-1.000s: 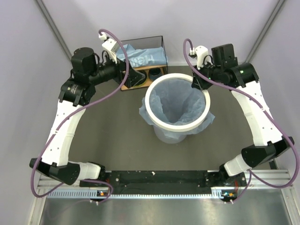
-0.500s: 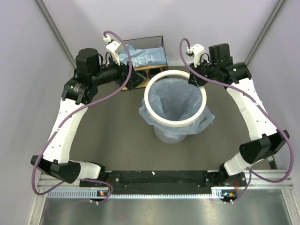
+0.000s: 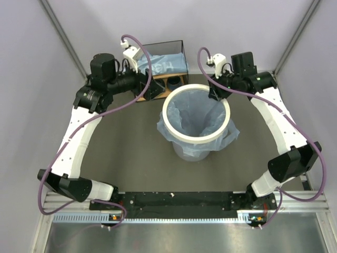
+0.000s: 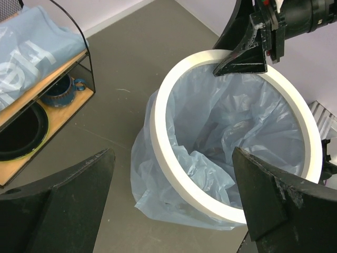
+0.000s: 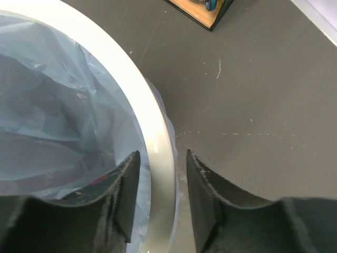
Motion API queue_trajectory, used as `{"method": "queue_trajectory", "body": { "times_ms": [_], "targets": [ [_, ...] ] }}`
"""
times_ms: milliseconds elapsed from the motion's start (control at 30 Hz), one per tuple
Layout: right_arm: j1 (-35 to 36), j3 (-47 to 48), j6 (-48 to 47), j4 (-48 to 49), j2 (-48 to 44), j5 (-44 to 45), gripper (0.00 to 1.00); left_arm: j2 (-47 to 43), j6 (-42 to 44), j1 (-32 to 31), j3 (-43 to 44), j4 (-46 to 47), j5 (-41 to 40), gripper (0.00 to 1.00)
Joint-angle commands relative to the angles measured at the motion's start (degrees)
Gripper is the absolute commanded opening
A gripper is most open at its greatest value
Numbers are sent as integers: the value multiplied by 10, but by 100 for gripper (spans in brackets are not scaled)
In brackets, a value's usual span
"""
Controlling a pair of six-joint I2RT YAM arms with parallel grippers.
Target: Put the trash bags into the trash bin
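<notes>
The trash bin [image 3: 196, 152] stands mid-table, lined with a light-blue trash bag [image 3: 197, 113] whose edge spills out under the white ring rim [image 3: 197, 138]. My right gripper [image 3: 217, 95] straddles the ring's far right edge, one finger inside and one outside, opening around the ring [image 5: 156, 132]; bag film [image 5: 52, 105] lies below. My left gripper [image 3: 154, 88] is wide open and empty, above the floor beside the bin's left side [image 4: 168, 205]. A second trash bag with white lettering [image 3: 162, 64] lies on top of the shelf [image 4: 26, 47].
A black-wire-framed wooden shelf [image 3: 181, 47] stands behind the bin, holding a dark bowl [image 4: 18, 129] and a blue cup [image 4: 58, 90]. Grey walls close in at left, right and back.
My right gripper moved left and a little down, and the ring shifted and tilted with it. My left gripper moved down a little.
</notes>
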Motion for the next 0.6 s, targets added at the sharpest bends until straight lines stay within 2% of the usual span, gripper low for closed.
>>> {"method": "queue_trajectory", "body": {
  "times_ms": [0,100,133,200,367,433,467,533,567],
  "targets": [
    [-5,-1,-5,21,-11,-16,46,10,11,-2,25,-2,0,99],
    [-5,-3,1,21,-18,-22,51,17,13,-2,25,-3,2,99],
    [-5,-3,3,20,-23,-22,59,18,16,-2,27,-6,6,99],
    [-5,1,11,21,-28,-22,64,26,28,-4,32,-13,11,99],
    [-28,64,59,19,-44,-56,73,46,51,-6,73,-56,31,99],
    [-40,80,75,20,-50,-80,77,60,42,1,85,-65,70,99],
    [-48,88,89,20,-56,-91,78,65,31,7,87,-57,140,99],
    [-49,85,105,20,-74,-119,76,71,2,8,77,-43,179,99],
    [-48,70,134,20,-82,-135,75,70,-7,7,69,-30,199,94]
  ]
}}
